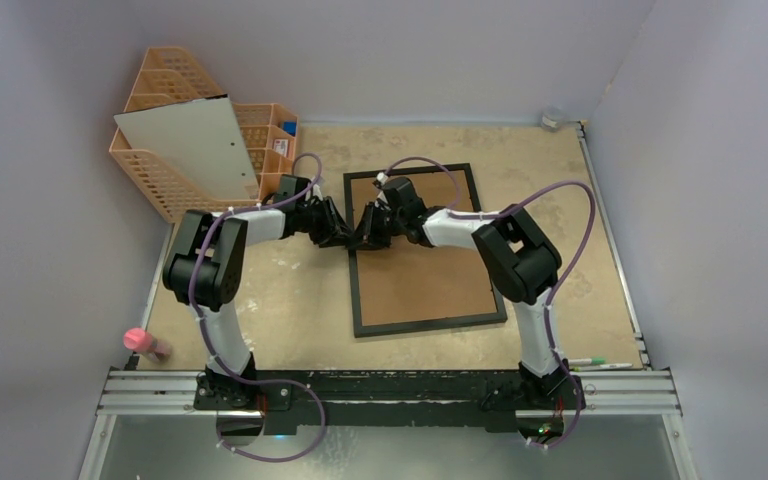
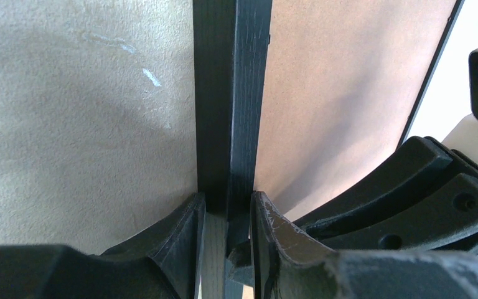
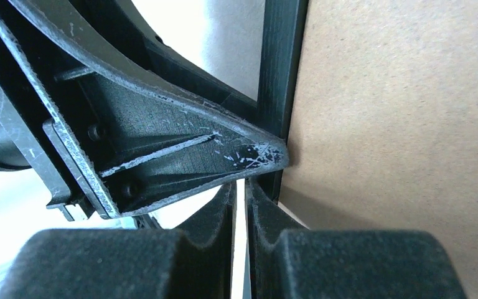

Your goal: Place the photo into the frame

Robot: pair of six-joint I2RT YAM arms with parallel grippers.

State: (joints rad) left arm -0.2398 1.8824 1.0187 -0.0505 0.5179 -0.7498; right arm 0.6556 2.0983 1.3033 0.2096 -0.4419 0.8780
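Observation:
The frame lies flat on the table with its brown backing board facing up inside a thin black border. Both grippers meet at its left edge near the middle. My left gripper is shut on the black border, one finger on each side. My right gripper sits just inside the same edge, its fingers almost touching with nothing seen between them. The left gripper's fingers cross in front of it. The photo is not in view.
An orange basket organiser stands at the back left with a white board leaning in it. A pink-capped object lies at the near left. Pens lie at the near right. Grey walls enclose the table.

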